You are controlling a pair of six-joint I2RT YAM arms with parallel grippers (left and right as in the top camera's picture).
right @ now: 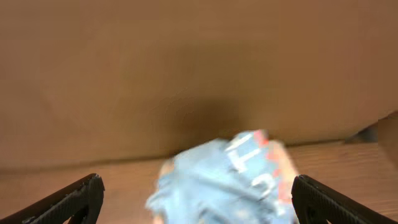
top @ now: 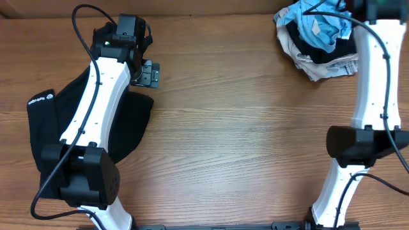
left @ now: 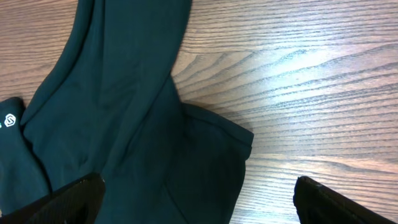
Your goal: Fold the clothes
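A black garment (top: 128, 121) with a small white logo lies flat at the table's left, partly under my left arm. In the left wrist view it (left: 124, 112) fills the left half. My left gripper (top: 146, 72) hovers above the garment's far right edge; its fingers (left: 199, 190) are spread wide and hold nothing. A crumpled pile of clothes (top: 316, 35), light blue on top with black and beige below, sits at the far right. My right gripper (right: 199, 190) is open and empty well above the blurred light blue garment (right: 230, 177).
The wooden table (top: 243, 140) spreads between the black garment and the pile. A brown wall (right: 186, 74) stands behind the pile at the table's far edge. The right arm (top: 374, 70) runs along the right edge.
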